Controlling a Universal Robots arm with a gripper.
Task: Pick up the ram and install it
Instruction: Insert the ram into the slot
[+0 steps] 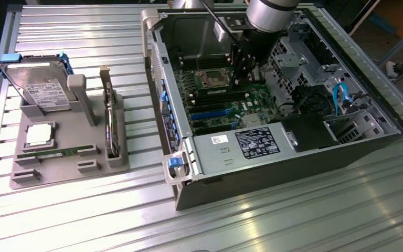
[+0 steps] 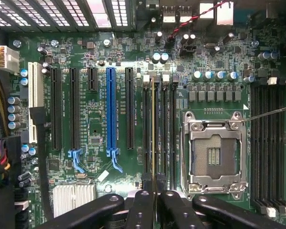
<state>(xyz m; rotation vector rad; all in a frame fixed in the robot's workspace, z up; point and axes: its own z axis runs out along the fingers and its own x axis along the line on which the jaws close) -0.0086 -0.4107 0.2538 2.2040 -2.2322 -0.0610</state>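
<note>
In the wrist view my gripper (image 2: 154,206) is shut on the ram (image 2: 153,133). I see the ram edge-on as a thin pale line between the dark fingers (image 2: 139,210). It runs along the bank of black memory slots (image 2: 165,138), beside the open silver processor socket (image 2: 213,155). Whether it rests in a slot or hangs just above one I cannot tell. In the exterior view the gripper (image 1: 245,73) reaches down into the open computer case (image 1: 187,157), over the green motherboard (image 1: 247,107) next to the socket (image 1: 212,79).
A grey tray (image 1: 69,168) at the exterior view's left holds a hard drive (image 1: 40,86), a square silver chip (image 1: 39,134), a dark card on edge (image 1: 110,121) and a narrow green strip (image 1: 51,153). Expansion slots (image 2: 110,107), a second slot bank (image 2: 269,143) and the power supply (image 1: 254,142) surround the gripper.
</note>
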